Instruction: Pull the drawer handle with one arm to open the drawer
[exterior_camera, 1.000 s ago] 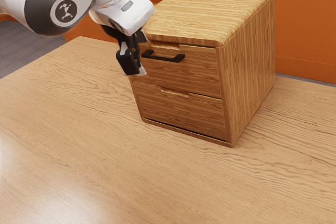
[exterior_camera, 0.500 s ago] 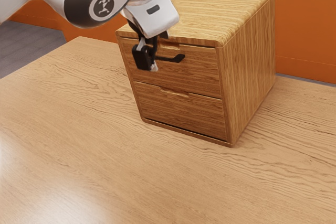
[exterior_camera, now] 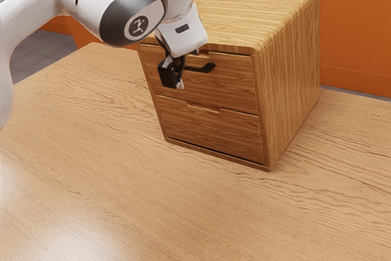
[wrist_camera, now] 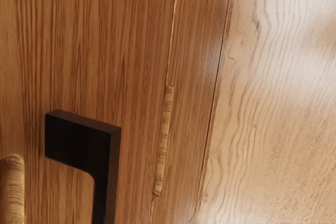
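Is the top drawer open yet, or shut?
Shut. The top drawer front sits flush with the cabinet face, in line with the lower drawer front; the gripper is at the black handle.

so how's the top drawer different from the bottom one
The top drawer carries a black bar handle; the bottom drawer has just a small wood-coloured lip at its upper edge. The gripper is at the top drawer's handle, at its end on the exterior view's left; the bottom drawer has nothing near it. Both share the same wood grain and look shut, fronts flush.
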